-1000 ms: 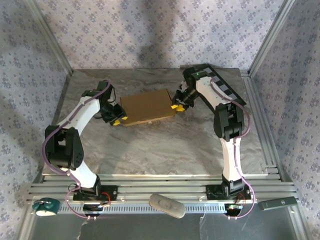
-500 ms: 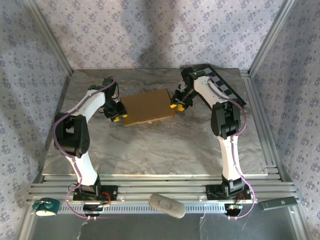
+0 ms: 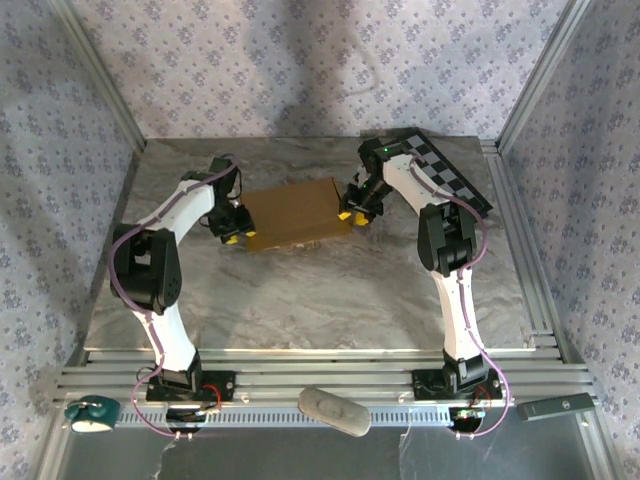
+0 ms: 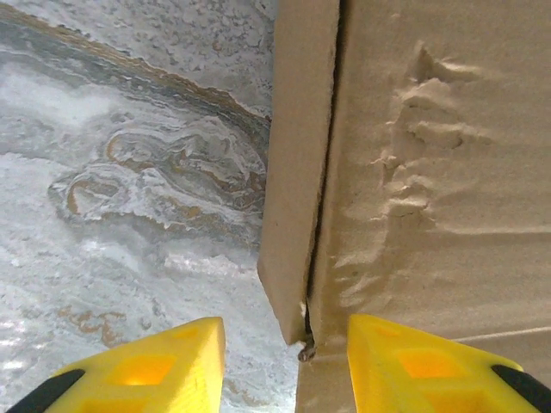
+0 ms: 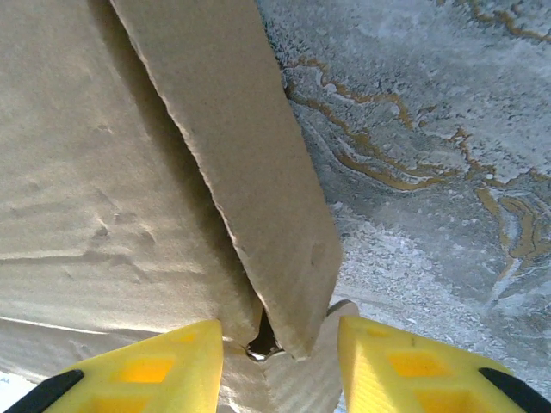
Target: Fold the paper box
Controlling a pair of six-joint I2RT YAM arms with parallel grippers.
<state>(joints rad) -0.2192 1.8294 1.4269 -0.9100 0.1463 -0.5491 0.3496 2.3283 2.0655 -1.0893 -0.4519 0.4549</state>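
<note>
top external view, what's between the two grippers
The paper box lies between the left gripper and the right gripper, one at each end, as the top external view shows.

The paper box (image 3: 293, 213) was matt tan corrugated cardboard, its face dented and wrinkled, its cut edges ragged. The table (image 3: 300, 290) had a smooth, marble-patterned grey surface. The jaws looked like smooth yellow plastic.

L gripper (image 3: 232, 236) and R gripper (image 3: 351, 214) reach fwd, facing inward, jaws parted (loosely, it seems).
</note>
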